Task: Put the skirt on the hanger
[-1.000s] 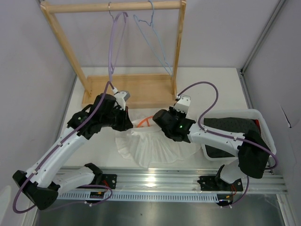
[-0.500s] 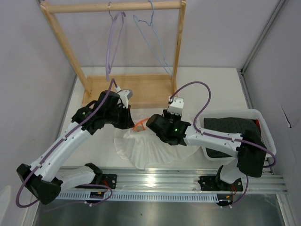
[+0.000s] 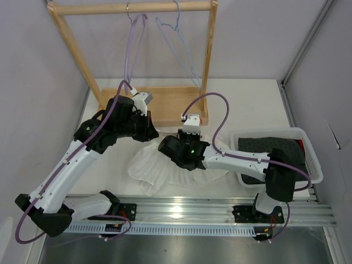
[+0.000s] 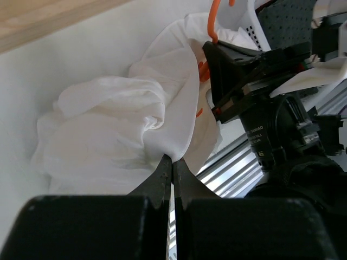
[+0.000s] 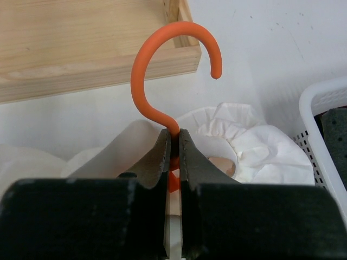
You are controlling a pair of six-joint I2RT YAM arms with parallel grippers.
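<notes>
Left end effector [image 4: 172,158] pinches skirt [image 4: 108,119]; right end effector [image 5: 172,134] clamps hanger [image 5: 136,70] neck (hook free); rack base [image 5: 81,49] behind, basket [image 3: 269,131] beside.

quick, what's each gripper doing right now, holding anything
Left gripper: shut, pinching a fold of the skirt.
Right gripper: shut on the hanger, just below its hook.

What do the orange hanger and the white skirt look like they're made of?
The thin orange hook-topped hanger looks like smooth matte plastic: uniform colour, rounded moulded hook. The white ruffled skirt looks like thin soft cloth, perhaps cotton: it crumples into loose folds.
</notes>
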